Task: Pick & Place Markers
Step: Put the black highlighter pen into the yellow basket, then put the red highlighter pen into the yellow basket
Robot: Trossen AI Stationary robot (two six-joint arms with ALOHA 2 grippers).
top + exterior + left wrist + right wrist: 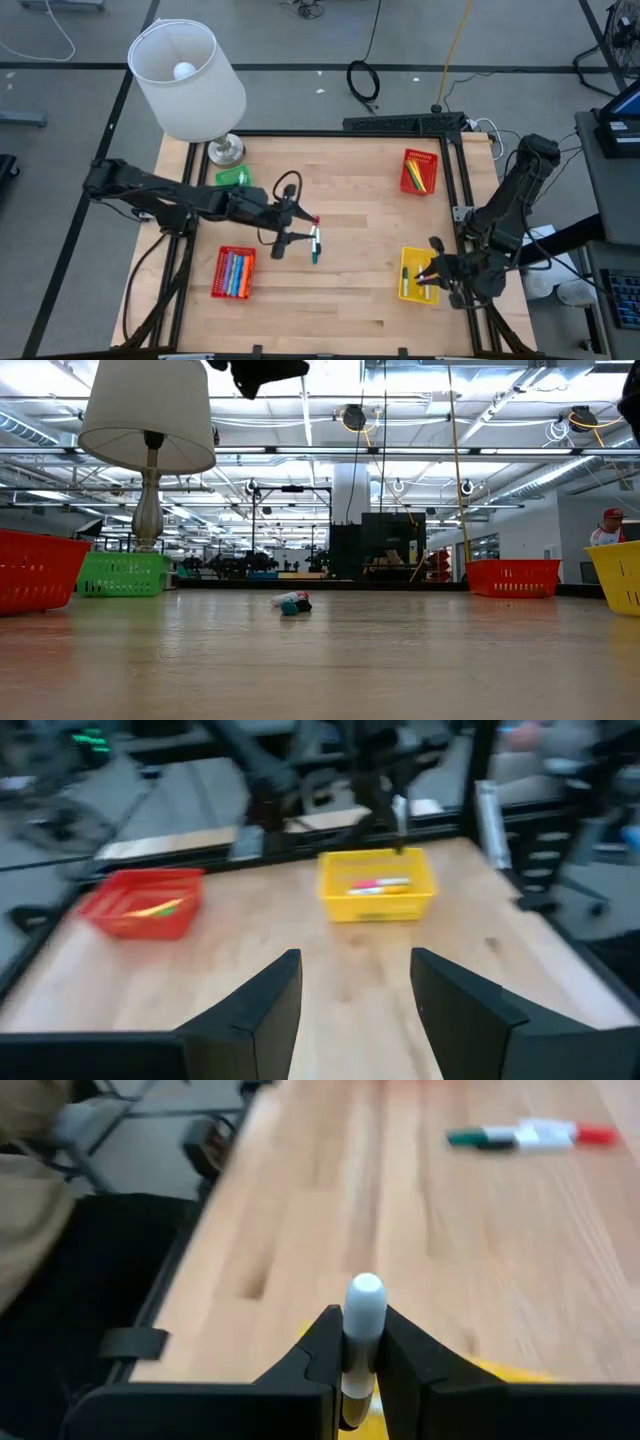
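Note:
Two markers [315, 240], one green and one red and white, lie flat mid-table; they also show in the low view [293, 603] and the right wrist view [530, 1135]. My left gripper [300, 230] hovers above them, open [355, 965], with nothing between its fingers. My right gripper [430, 272] is over the yellow basket [418, 262] at the near right, shut on a marker with a white end [365, 1295]. More markers lie in that basket [377, 885]. My right gripper pinches a marker between its two fingers [325, 1345]. The marker's rounded white end [365, 1292] sticks out past the fingertips. The marker is lifted clear, above the yellow basket [500, 1372]. The fingers hide the rest of its barrel.
A red basket [420, 171] with markers stands at the far right and another red basket [233, 272] with several markers at the near left. A green basket [232, 177] and a lamp [190, 80] are at the far left. A person [605, 527] shows beyond the table.

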